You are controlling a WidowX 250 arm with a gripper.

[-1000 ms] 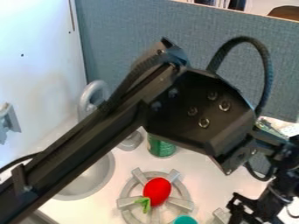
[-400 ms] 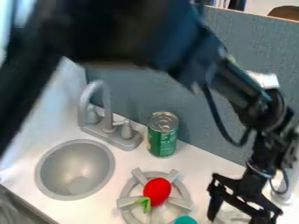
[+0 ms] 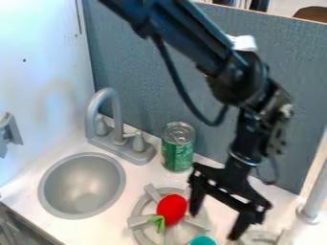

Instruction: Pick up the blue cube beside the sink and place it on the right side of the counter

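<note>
The black gripper [image 3: 216,221] hangs over the right side of the near burner, its two fingers spread wide with nothing between them. Its left finger is just right of a red toy vegetable [image 3: 172,209] with a green stem, which rests on the grey burner grate [image 3: 138,221]. A teal object [image 3: 202,240] is cut off by the bottom edge, below and between the fingers. Behind the burner a green can [image 3: 178,149] stands upright.
To the left are a round grey sink [image 3: 81,186] and a grey faucet [image 3: 110,115]. Another burner [image 3: 263,235] lies at lower right, beside a grey post [image 3: 313,203]. A blue-grey panel [image 3: 153,81] rises behind the counter.
The arm has swung up towards the top of the picture, uncovering the sink, faucet and can. Most recently the gripper has moved left, from the right side toward the red vegetable, which has stayed put.
</note>
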